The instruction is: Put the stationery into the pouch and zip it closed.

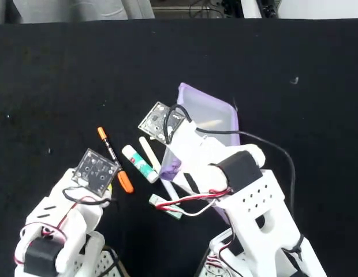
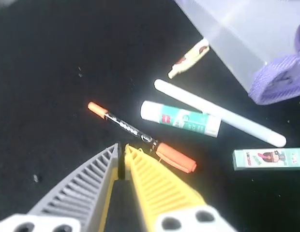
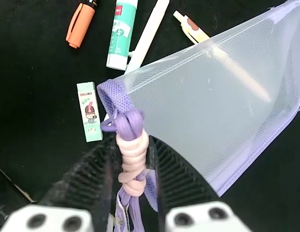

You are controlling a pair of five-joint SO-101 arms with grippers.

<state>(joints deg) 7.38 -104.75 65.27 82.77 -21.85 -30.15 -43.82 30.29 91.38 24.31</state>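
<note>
Barely started: right gripper point(image 3: 132, 150) pinches the strap point(image 3: 116, 99) of the pouch point(image 3: 222, 92); left gripper point(image 2: 121, 150), closed and empty, hangs over the loose orange pen point(image 2: 135, 131).

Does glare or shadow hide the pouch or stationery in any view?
High view: even light, pouch plain on the black table. Left wrist view: bright streak on the pouch, nothing hidden. Right wrist view: no glare; a pen shows through the pouch.

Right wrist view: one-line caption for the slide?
Right gripper jaws shut on the strap of the mesh pouch; one pen partly under it, glue stick, orange marker, green box outside.
</note>
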